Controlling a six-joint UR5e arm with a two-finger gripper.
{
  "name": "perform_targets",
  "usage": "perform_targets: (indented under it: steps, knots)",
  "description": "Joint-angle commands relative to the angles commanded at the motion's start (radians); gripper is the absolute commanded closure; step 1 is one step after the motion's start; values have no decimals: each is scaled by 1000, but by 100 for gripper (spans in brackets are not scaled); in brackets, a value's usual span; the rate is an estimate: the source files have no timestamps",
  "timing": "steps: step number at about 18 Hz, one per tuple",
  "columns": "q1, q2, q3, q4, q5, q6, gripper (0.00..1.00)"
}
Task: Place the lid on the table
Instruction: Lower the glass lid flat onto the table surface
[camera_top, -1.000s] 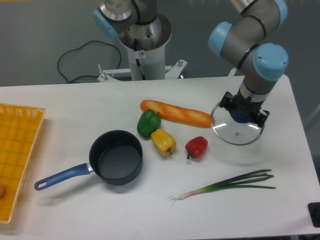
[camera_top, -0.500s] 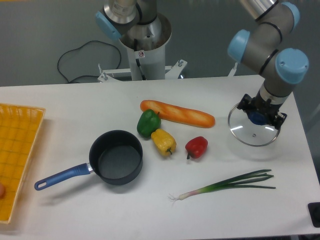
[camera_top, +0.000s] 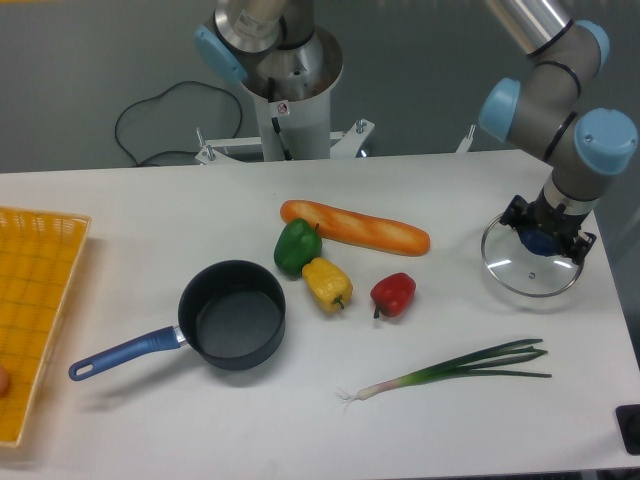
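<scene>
Lid (camera_top: 530, 268): clear glass disc, thin metal rim, blue knob at centre, near the table's right edge, well right of the saucepan (camera_top: 232, 314). Low over or resting on the table (camera_top: 150, 210); contact not discernible. Slightly tilted toward the camera.

Gripper (camera_top: 547, 240): directly above the lid, fingers clamped on the blue knob from either side. Arm rising from it up and right, grey links with light blue joint caps.

Saucepan as landmark: dark, round, uncovered, left of table centre, blue handle pointing lower left.

Green pepper (camera_top: 296, 247): just up and right of the saucepan rim. Yellow pepper (camera_top: 327, 283): right of the saucepan, touching or nearly touching the green one. Red pepper (camera_top: 393, 294): further right, apart from the yellow. Baguette (camera_top: 354, 227): up and right of the saucepan, lying aslant behind the peppers, its right end pointing toward the lid but well short of it. Spring onion (camera_top: 450, 370): lower right of the saucepan, lying flat, root end left, green tips right, in front of the lid.

Yellow gridded tray (camera_top: 35, 300): far left of the saucepan, at the table's left edge, partly cropped.

Robot base column (camera_top: 285, 90): behind the table, up from the saucepan, black cable on the floor to its left.
</scene>
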Motion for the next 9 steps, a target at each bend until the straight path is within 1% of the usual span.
perform_targets:
  steps: [9]
  knots:
    - [-6,-11,0,12,9,-5,50]
